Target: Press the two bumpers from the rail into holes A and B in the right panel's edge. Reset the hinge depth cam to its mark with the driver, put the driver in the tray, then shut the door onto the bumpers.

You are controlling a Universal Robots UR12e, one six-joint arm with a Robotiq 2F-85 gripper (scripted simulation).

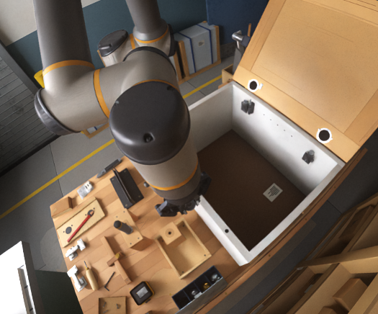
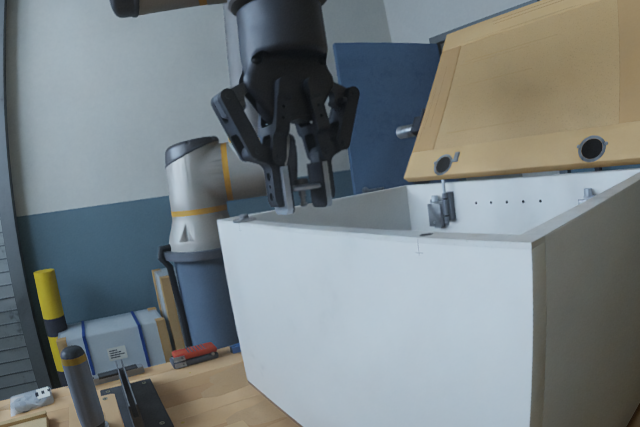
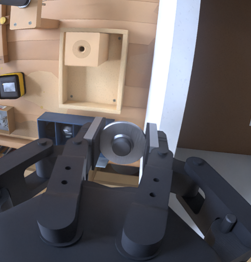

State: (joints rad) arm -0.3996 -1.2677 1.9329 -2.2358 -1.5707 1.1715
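Note:
A grey round bumper (image 3: 123, 143) hangs just above the near white panel edge (image 2: 362, 234) of the open cabinet, towards its left end. The bumper (image 2: 305, 187) is held between the fingers of my gripper (image 2: 301, 195), which points straight down. Another bumper (image 2: 241, 218) sits in the panel edge at the left corner. A small dark hole (image 1: 226, 230) shows further along the same edge. The wooden door (image 1: 314, 68) stands open, tilted up on two hinges (image 1: 247, 106). The driver (image 1: 122, 227) with a dark handle stands in its holder on the bench. The wooden tray (image 3: 92, 70) lies beside the cabinet.
The white cabinet (image 1: 263, 169) with its brown floor fills the right of the bench. A black rail (image 1: 126, 187), a red-handled tool (image 1: 80, 225), a tape measure (image 3: 11, 85) and a blue parts bin (image 1: 199, 291) lie on the bench to the left.

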